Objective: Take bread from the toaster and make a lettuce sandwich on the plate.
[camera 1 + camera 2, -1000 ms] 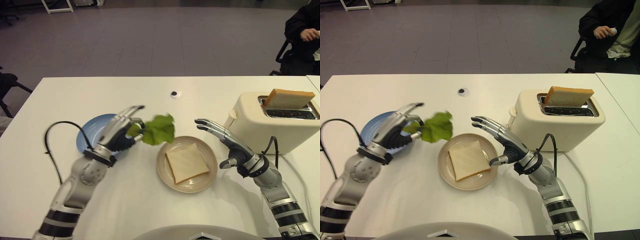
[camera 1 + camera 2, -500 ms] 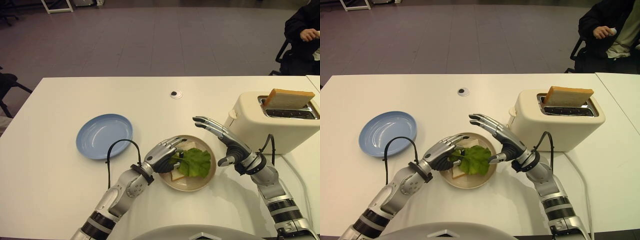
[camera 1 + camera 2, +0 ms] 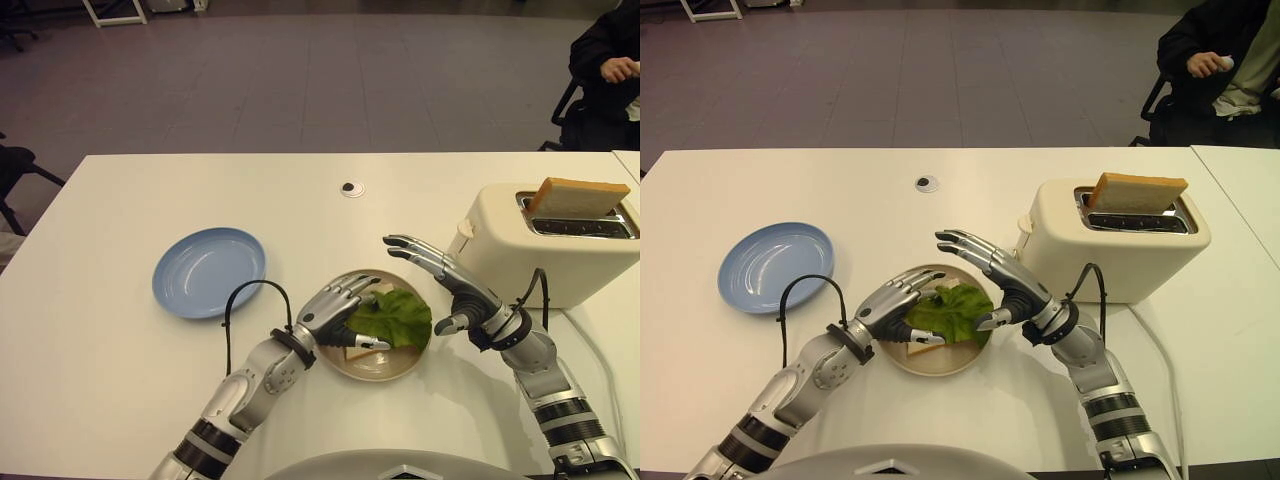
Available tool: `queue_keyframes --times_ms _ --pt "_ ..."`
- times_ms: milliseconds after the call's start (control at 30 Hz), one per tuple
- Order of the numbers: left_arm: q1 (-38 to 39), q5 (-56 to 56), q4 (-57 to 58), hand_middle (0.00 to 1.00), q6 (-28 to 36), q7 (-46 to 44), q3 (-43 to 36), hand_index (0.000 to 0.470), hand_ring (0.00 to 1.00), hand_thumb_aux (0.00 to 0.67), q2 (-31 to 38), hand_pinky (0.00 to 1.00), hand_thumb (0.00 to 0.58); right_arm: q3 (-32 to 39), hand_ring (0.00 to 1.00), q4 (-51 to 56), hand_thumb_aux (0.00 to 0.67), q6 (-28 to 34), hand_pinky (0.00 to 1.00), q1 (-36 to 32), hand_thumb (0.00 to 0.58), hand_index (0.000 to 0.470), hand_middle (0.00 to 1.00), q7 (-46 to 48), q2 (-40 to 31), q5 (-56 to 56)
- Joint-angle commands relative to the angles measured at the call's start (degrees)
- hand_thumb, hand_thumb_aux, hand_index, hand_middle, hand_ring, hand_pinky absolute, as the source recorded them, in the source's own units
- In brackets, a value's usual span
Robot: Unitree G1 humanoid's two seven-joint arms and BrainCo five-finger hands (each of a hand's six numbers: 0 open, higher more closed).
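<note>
A white table has a tan plate near its middle. On the plate lies a slice of bread, and a green lettuce leaf lies on top of it, so just a bit of the bread peeks out.

The left hand is over the left side of the plate. Its fingers are stretched out over the edge of the leaf, with the thumb lower down - they are not curled around it.

The right hand is up in the air between the plate and the toaster. It is wide open and holds nothing.

A second slice sticks up out of the toaster. A blue plate sits to the left, well apart - and a small round thing lies farther back.
</note>
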Motion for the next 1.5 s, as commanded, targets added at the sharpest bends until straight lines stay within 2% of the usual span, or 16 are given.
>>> queue_keyframes --times_ms 33,167,300,433,533,733,767,800,833,1167,1300,1500 --pt "0.9 -0.42 -3.08 0.0 0.79 -0.74 2.41 0.0 0.0 0.0 1.12 0.0 0.0 -0.24 0.0 0.04 0.0 -0.16 0.0 -0.16 0.0 0.0 0.0 0.65 -0.43 -0.33" --pt "1.98 -4.29 -7.22 0.0 0.43 0.25 7.08 0.0 0.0 0.0 1.17 0.0 0.0 -4.53 0.0 -3.23 0.0 0.28 0.0 -0.85 0.0 0.0 0.0 -0.08 -3.08 -1.71" --pt "5.29 -15.05 -8.57 0.0 -2.71 1.18 11.43 0.0 0.0 0.0 -0.69 0.0 0.0 -17.28 0.0 -7.75 0.0 3.14 0.0 -3.92 0.0 0.0 0.0 -1.03 -11.35 -0.21" --pt "7.58 -22.39 -4.64 0.0 -7.4 1.3 11.48 0.0 0.0 0.0 -2.49 0.0 0.0 -25.41 0.0 3.07 0.0 3.61 0.0 -7.55 0.0 0.0 0.0 -4.4 -20.53 -6.86" --pt "8.68 -25.59 -2.53 0.0 -10.49 1.4 11.58 0.0 0.0 0.0 -3.42 0.0 0.0 -25.82 0.0 15.88 0.0 2.67 0.0 -11.69 0.0 0.0 0.0 -8.97 -26.91 -13.26" --pt "8.65 -27.54 0.01 0.0 -12.99 0.47 10.93 0.0 0.0 0.0 -4.93 0.0 0.0 -17.54 0.0 37.69 0.003 1.54 0.0 -22.54 0.005 0.002 0.0 -19.26 -34.62 -25.05" --pt "8.69 -27.61 0.33 0.0 -13.17 0.35 10.8 0.0 0.0 0.0 -5.14 0.0 0.0 -16.13 0.0 40.41 0.352 1.24 0.0 -24.08 0.449 0.247 0.0 -20.05 -34.97 -25.65" --pt "8.7 -27.69 0.66 0.0 -13.3 0.18 10.65 0.0 0.0 0.0 -5.34 0.0 0.0 -14.92 0.0 42.92 0.607 0.94 0.0 -25.41 0.575 0.426 0.0 -20.6 -35.14 -25.84" --pt "8.71 -27.66 0.95 0.0 -13.43 0.04 10.54 0.0 0.0 0.0 -5.51 0.0 0.0 -13.9 0.0 44.9 0.67 0.65 0.0 -26.42 0.58 0.47 0.0 -20.83 -35.18 -25.75" --pt "8.87 -27.63 2.88 0.0 -14.15 -1.16 10.56 0.0 0.0 0.0 -6.57 0.0 0.0 -7.38 0.0 50.51 0.67 -2.99 0.0 -30.86 0.58 0.47 0.0 -20.39 -35.04 -23.7" --pt "8.84 -27.54 3.07 0.0 -14.16 -1.01 10.94 0.0 0.0 0.0 -6.85 0.0 0.0 -7.9 0.0 50.26 0.67 -4.48 0.0 -31.5 0.58 0.47 0.0 -20.02 -35.13 -20.64" --pt "8.8 -31.0 3.65 0.0 -14.8 -1.07 12.76 0.0 0.0 0.0 -7.42 0.0 0.0 -11.79 0.0 50.04 0.67 -7.81 0.0 -33.26 0.58 0.47 0.0 -13.48 -37.62 -9.76"
